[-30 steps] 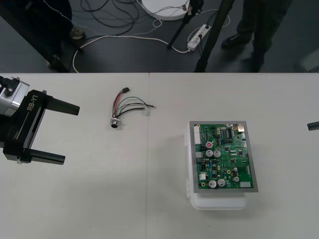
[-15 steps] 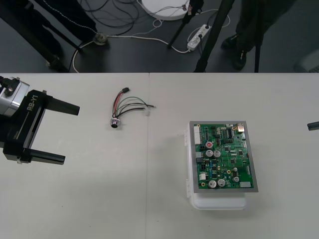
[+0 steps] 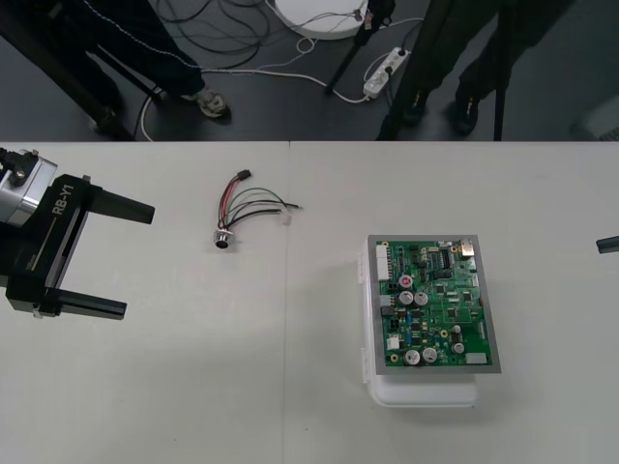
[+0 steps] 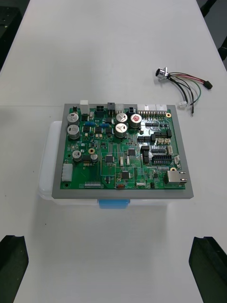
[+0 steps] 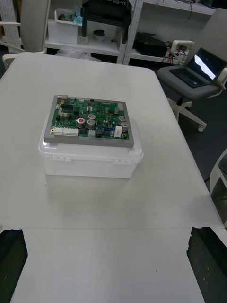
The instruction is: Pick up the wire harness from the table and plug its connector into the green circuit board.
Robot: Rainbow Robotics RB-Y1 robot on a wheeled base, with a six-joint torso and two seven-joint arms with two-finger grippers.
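The wire harness lies loose on the table, left of and beyond the green circuit board. Its black plug points toward the far edge, and its round metal socket lies nearer. The board rests on a white base. My left gripper hangs open at the table's left side, well apart from the harness. The right gripper shows as a dark sliver at the right edge. From the right wrist, its fingers stand wide apart, with the board and harness beyond them. The left wrist view shows the board.
A faint seam runs down the tabletop between the harness and the board. Bare table lies around both. Cables and a power strip lie on the dark floor past the far edge.
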